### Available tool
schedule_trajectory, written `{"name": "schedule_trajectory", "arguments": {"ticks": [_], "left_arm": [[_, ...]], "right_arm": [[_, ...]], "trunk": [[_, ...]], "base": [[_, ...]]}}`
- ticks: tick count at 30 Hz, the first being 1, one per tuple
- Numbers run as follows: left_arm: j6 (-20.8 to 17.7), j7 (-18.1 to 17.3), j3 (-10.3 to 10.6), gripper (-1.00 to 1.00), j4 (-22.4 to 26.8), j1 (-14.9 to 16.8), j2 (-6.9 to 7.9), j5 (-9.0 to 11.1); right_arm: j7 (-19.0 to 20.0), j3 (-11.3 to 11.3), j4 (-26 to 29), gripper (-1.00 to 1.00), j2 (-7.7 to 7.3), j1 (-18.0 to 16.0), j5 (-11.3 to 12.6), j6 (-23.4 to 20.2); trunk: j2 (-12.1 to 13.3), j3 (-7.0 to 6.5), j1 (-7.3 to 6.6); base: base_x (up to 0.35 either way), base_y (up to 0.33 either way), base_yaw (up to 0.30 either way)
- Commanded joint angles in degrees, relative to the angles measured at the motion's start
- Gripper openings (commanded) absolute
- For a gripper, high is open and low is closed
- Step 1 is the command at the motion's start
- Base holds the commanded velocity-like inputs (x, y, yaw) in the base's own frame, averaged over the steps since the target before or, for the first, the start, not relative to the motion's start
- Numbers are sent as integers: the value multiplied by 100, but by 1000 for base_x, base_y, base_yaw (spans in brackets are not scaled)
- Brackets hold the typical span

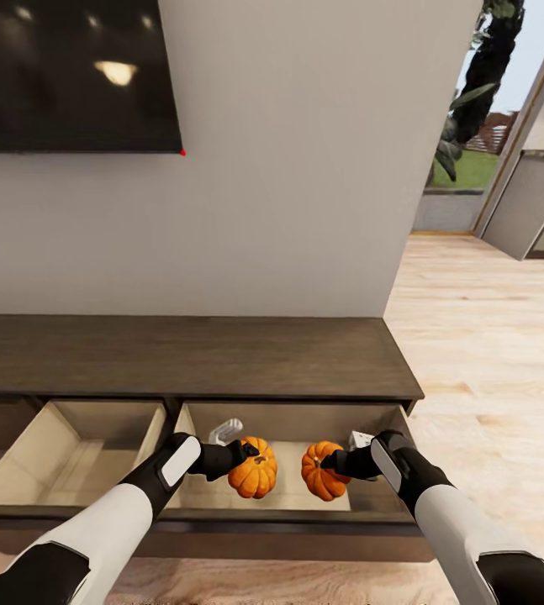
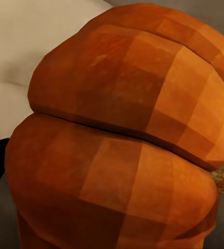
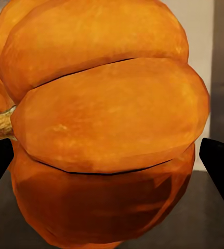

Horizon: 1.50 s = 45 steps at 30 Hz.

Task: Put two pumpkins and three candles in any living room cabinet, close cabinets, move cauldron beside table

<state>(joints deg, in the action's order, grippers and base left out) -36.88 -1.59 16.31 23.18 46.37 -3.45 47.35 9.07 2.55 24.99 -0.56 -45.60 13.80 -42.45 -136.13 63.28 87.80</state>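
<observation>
Both grippers over the cabinet's (image 1: 221,357) open right drawer (image 1: 305,496): left gripper (image 1: 245,454) clamps 1 pumpkin (image 1: 253,472), right gripper (image 1: 339,460) the other pumpkin (image 1: 322,472). Lower, then release.

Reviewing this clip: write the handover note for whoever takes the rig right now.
Left gripper: shut on the left round ribbed orange pumpkin.
Right gripper: shut on the right orange pumpkin.
Both are held over the open right drawer of the long dark-brown wood cabinet; the left drawer is open too.
Done: drawers opened, pumpkins brought over.
Left: release pumpkins, stow three candles, close drawers, place the cauldron by a table.
</observation>
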Motion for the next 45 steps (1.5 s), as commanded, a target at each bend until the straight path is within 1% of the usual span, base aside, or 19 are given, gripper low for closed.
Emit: {"name": "schedule_trajectory", "arguments": {"ticks": [1,21,33,34,45], "left_arm": [[-6,-8,19,-100,3,4,3,-14],[4,-8,21,-100,3,4,10,-6],[10,-8,21,-100,3,4,11,-10],[13,-8,21,100,3,4,8,-10],[45,0,19,100,3,4,4,-15]], "right_arm": [[-2,26,7,-100,-6,-2,35,-23],[-6,17,16,-100,-6,-2,35,-25],[-18,17,49,-100,-14,-2,25,-25],[-19,17,50,100,-14,-2,23,-25],[-19,17,60,100,-15,-2,35,-26]], "trunk": [[-2,14,-1],[-2,200,-1],[-2,220,-1],[-2,220,-1],[-2,220,-1]], "base": [[0,0,0],[0,0,0],[0,0,0],[0,0,0],[0,0,0]]}}
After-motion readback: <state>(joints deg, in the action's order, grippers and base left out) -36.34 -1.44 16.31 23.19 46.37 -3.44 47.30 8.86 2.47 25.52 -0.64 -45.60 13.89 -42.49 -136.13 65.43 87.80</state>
